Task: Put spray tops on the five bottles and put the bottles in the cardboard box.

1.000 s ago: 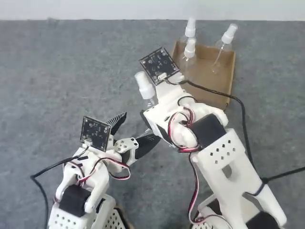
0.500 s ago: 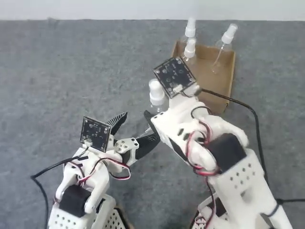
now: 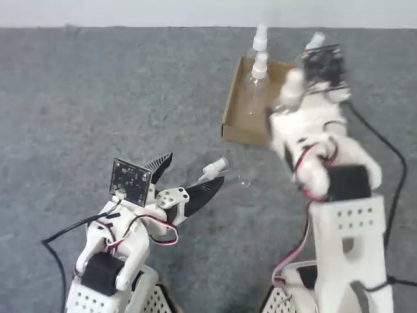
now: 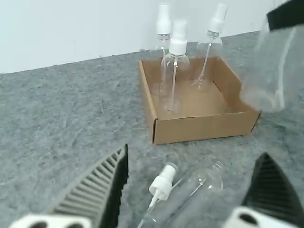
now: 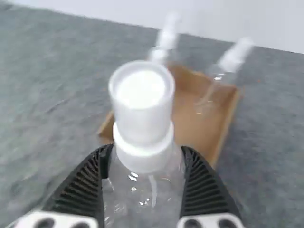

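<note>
The black ribbed fingers [image 5: 90, 185] of the right gripper [image 5: 145, 164] clamp the shoulders of a clear plastic bottle with a white spray top [image 5: 141, 102]. It is held upright above the right side of the shallow brown cardboard box [image 3: 233, 119]. Three more topped clear bottles [image 4: 176, 61] stand inside the box, toward its far side. The left gripper [image 3: 186, 177] hangs at the near left with its fingers spread wide. Just ahead of it, a fifth bottle, its spray top loose beside it, lies on its side on the grey felt table cover [image 3: 98, 98], nearer than the box.

Three bottles [image 4: 175, 66] crowd the box's [image 4: 204, 126] far side — nearer floor open.
</note>
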